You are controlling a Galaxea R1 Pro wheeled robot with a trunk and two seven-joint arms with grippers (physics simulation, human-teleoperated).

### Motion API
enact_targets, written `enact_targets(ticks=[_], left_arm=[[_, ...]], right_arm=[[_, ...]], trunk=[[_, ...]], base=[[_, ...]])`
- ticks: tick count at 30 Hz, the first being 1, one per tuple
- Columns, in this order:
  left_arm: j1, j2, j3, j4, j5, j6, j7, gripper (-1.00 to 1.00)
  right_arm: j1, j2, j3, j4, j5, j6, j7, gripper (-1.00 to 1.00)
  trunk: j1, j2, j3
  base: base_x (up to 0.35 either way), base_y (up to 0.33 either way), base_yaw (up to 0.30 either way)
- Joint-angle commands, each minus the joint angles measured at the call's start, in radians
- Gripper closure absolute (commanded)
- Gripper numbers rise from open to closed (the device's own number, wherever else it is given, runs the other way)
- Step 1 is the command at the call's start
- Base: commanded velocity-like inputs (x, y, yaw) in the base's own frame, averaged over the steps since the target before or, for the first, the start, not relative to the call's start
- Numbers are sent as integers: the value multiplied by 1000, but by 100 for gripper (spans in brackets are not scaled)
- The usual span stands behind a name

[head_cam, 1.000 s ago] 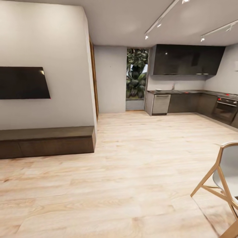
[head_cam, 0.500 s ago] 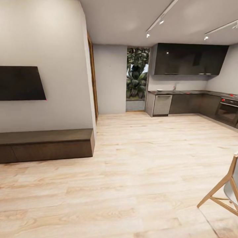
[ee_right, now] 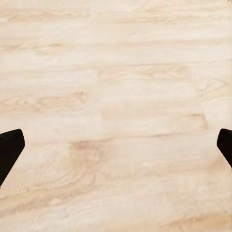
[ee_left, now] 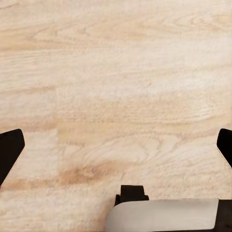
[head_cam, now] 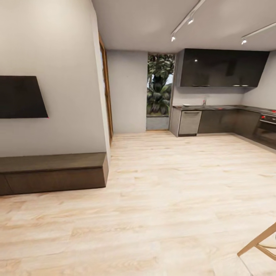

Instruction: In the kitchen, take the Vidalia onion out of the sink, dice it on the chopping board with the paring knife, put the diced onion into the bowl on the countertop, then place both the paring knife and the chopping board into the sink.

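- The long grey kitchen countertop (head_cam: 220, 107) over dark cabinets stands far across the pale wooden plank floor (head_cam: 161, 191); the onion is too distant to make out.
- Left gripper (ee_left: 116, 150) and right gripper (ee_right: 116, 150): fingers spread wide, holding nothing.
- Judgement: the onion should be light, firm and slippery-skinned; grasp across its widest part.

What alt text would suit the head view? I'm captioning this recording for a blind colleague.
An open room with a pale wood floor leads to a distant kitchen, where a grey countertop runs over dark cabinets beneath black wall cupboards. A black TV hangs on the left wall above a low dark bench; a tall window with foliage stands beside the kitchen.
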Motion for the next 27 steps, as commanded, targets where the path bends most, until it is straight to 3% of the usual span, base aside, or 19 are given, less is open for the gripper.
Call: enact_targets(ticks=[1, 27], left_arm=[[0, 0, 1, -2, 1, -1, 0, -100], [0, 0, 1, -1, 1, -1, 0, -100]], right_arm=[[0, 0, 0, 0, 1, -2, -1, -100], [0, 0, 1, 0, 1, -2, -1, -100]], trunk=[[1, 0, -1], [1, 0, -1]], base=[[317, 0, 0], [317, 0, -5]])
